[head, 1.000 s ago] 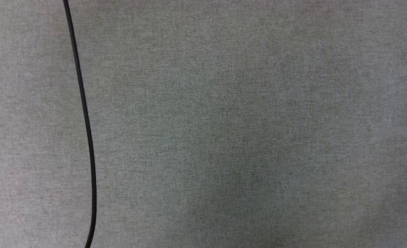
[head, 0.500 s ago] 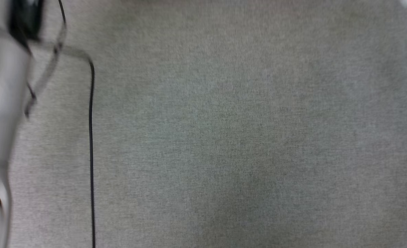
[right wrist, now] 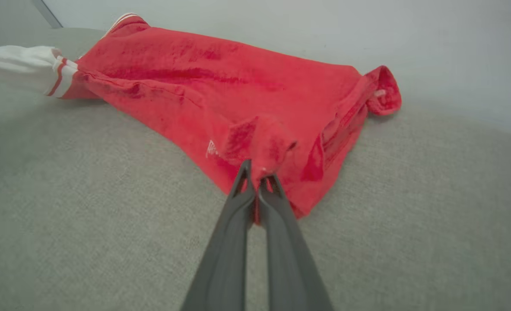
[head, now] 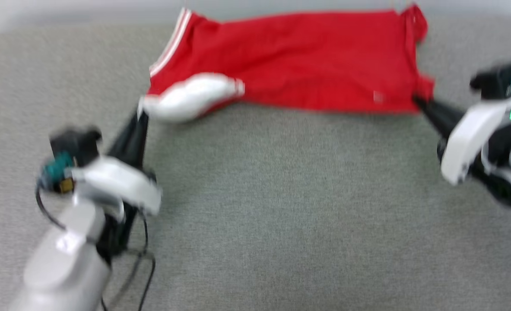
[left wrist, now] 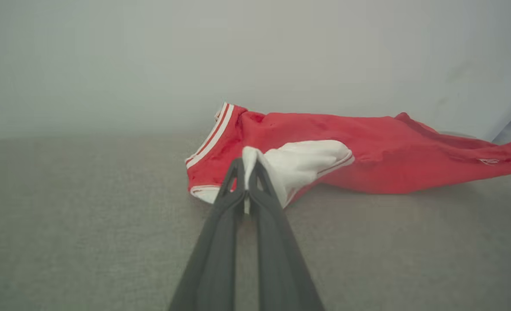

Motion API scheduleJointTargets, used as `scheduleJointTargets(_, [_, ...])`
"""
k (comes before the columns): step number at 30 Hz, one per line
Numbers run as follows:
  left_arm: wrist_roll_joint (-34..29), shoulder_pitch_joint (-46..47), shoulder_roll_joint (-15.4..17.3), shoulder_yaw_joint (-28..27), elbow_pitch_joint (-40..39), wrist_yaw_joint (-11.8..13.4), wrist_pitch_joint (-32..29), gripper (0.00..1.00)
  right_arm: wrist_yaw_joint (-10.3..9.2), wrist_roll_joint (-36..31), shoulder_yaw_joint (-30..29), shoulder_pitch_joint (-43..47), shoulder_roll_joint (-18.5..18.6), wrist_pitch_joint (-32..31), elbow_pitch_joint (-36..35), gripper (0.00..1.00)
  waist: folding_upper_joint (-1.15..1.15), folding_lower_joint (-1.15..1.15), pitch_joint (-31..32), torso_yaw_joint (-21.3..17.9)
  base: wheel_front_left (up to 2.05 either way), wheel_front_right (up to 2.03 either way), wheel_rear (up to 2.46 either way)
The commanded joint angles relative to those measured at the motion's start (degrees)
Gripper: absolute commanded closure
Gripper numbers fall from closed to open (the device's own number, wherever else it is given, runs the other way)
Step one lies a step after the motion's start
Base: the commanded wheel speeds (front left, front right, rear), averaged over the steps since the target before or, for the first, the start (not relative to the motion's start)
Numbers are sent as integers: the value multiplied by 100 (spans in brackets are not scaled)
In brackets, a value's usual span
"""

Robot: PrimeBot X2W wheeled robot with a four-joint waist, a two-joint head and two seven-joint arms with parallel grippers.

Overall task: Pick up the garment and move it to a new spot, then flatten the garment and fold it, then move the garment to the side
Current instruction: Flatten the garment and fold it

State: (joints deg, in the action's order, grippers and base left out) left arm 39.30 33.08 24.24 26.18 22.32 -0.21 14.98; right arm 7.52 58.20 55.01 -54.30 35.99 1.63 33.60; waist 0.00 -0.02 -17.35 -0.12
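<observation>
The garment (head: 307,65) is being held stretched across the far part of the grey surface (head: 281,224). Its white sleeve (head: 190,97) is being pinched by the left gripper (left wrist: 246,168), and its red corner (right wrist: 259,147) is being clamped by the right gripper (right wrist: 258,175).

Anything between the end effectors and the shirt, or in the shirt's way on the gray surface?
Nothing visible: left end effector shut on the garment at its white sleeve, right end effector on a red corner. The gray surface nearer the robot shows no object; a black cable loops beside the left arm.
</observation>
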Motion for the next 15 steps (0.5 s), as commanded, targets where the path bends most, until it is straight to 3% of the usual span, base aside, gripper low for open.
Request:
scheduleJointTargets(1, [98,-445,-7,-13,-54,38,27,100,-7,71,130,352,112,89,-51,100,0,2,396,62,0,0,0])
scheduleJointTargets(15, [887,-2974,422,167,-1087,-122,-505,100,-7,466,611,2169,744,348,-682,100,0,2,1495,105,0,0,0])
